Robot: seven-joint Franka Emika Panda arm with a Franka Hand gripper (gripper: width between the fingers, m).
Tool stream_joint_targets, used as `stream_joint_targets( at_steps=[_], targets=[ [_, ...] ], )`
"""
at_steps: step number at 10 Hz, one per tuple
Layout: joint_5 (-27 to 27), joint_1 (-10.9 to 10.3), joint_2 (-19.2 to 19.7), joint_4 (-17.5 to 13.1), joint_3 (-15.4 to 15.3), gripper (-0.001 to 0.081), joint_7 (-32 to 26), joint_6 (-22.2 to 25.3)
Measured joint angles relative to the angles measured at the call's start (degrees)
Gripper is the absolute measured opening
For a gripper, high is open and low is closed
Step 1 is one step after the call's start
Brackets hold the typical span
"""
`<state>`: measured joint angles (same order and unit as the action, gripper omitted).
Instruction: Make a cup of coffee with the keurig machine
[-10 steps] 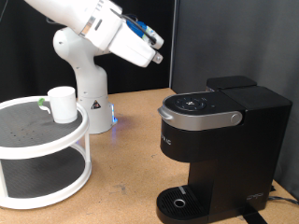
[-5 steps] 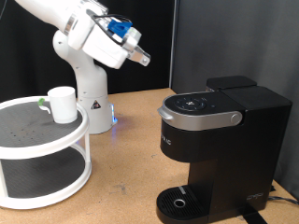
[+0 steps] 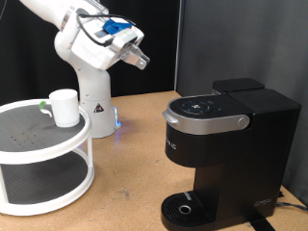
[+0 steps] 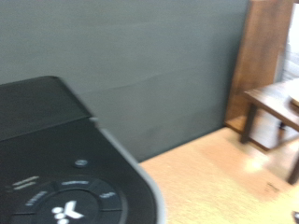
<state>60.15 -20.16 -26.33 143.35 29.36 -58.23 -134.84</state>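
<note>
1. Exterior view: the coffee machine is a boxy black block with a curved grey-silver lid handle and a round drip tray at its foot, standing at about 4 o'clock on the speckled wooden table.
2. The cup, small, white and glossy, stands upright at 9 o'clock on the top tier of a round white two-level stand, whose decks are dark and perforated. The small green-topped piece at its side is the cup's handle.
3. The gripper hangs in the air at about 12 o'clock, well above the table, between the cup and the machine and touching neither. Its fingers are together, and nothing shows between them.
4. Wrist view: the machine's smooth black top with its ring of buttons fills the lower corner; beyond are a dark curtain and a wooden table leg.
5. Compared with half a second ago, the gripper has swung slightly towards the exterior view's left and the arm has folded back; cup and machine have not shifted.
6. Open tabletop lies between the stand's rim and the machine's side.
</note>
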Motion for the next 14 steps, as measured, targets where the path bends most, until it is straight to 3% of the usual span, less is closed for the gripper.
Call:
stream_joint_targets(
  at_steps=[2,5,6,11,14],
  targets=[
    [-1.59,0.57,-1.14,0.93,-0.84,0.0000,2.91,-2.24],
    [-11.21,3.10,-2.74,1.33,-2.28,0.0000,9.72,2.03],
    [-12.18,3.56,-3.26,1.39,-2.64,0.0000,10.82,2.27],
    [-19.15,6.11,-5.81,2.13,-3.00,0.0000,13.58,7.63],
    [-19.95,6.57,-7.61,3.32,-2.94,0.0000,13.47,8.82]
  ],
)
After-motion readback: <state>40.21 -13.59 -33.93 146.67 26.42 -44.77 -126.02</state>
